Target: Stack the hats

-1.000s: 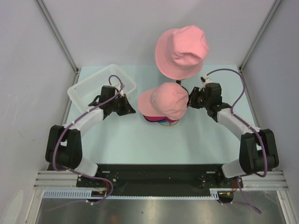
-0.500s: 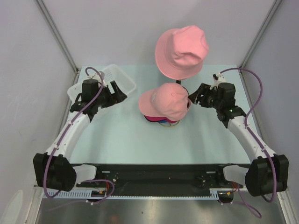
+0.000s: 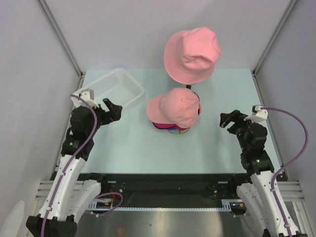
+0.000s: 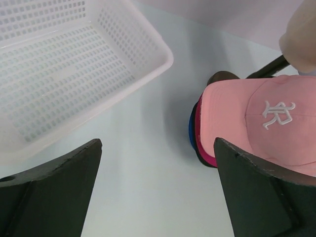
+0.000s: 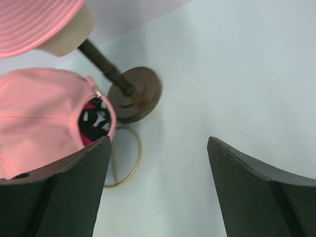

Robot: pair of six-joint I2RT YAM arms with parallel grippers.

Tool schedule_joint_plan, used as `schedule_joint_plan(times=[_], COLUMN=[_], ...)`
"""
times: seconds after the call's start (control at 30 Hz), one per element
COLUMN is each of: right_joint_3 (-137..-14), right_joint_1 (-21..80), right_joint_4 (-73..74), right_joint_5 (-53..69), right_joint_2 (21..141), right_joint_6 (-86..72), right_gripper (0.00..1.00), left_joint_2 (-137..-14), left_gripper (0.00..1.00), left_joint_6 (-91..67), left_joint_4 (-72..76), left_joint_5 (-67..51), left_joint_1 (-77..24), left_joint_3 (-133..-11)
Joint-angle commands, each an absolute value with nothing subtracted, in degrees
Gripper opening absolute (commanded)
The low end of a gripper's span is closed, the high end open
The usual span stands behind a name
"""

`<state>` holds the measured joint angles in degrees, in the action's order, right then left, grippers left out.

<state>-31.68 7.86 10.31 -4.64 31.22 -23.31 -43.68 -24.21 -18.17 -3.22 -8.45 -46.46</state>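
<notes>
Beside the stacked caps, we hold left gripper and right gripper raised, open, empty, both withdrawn from them since before.

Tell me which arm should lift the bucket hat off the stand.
Probably the right arm: the bucket hat sits nearer it, its jaws are open, and its camera shows the brim.
</notes>
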Motion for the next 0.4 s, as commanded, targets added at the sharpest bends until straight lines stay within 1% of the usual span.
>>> schedule_joint_plan(times=[0.0, 0.17, 0.3, 0.37], right_joint_3=[-30.3, -30.0, -29.7, -30.0], right_joint_1=[7.6, 7.6, 7.6, 7.6], right_joint_4=[12.0, 14.4, 13.8, 13.4], right_joint_5=[-17.6, -22.1, -22.5, -22.5], right_joint_2=[25.4, 23.8, 23.7, 23.8], right_joint_6=[-22.2, -22.9, -22.9, -22.8], right_gripper=[0.87, 0.91, 0.92, 0.95], left_joint_2=[-38.5, -32.8, -31.6, -31.6], left_gripper=[1.00, 1.00, 1.00, 1.00], left_joint_6=[-22.9, -22.9, -22.3, -22.3], left_joint_4=[-16.9, -17.0, -17.7, -18.0], left_joint_5=[-0.2, 3.9, 4.5, 5.4], left_joint_1=[-8.3, -8.3, -8.3, -8.3], left_joint_3=[-42.4, -39.6, -39.2, -39.5])
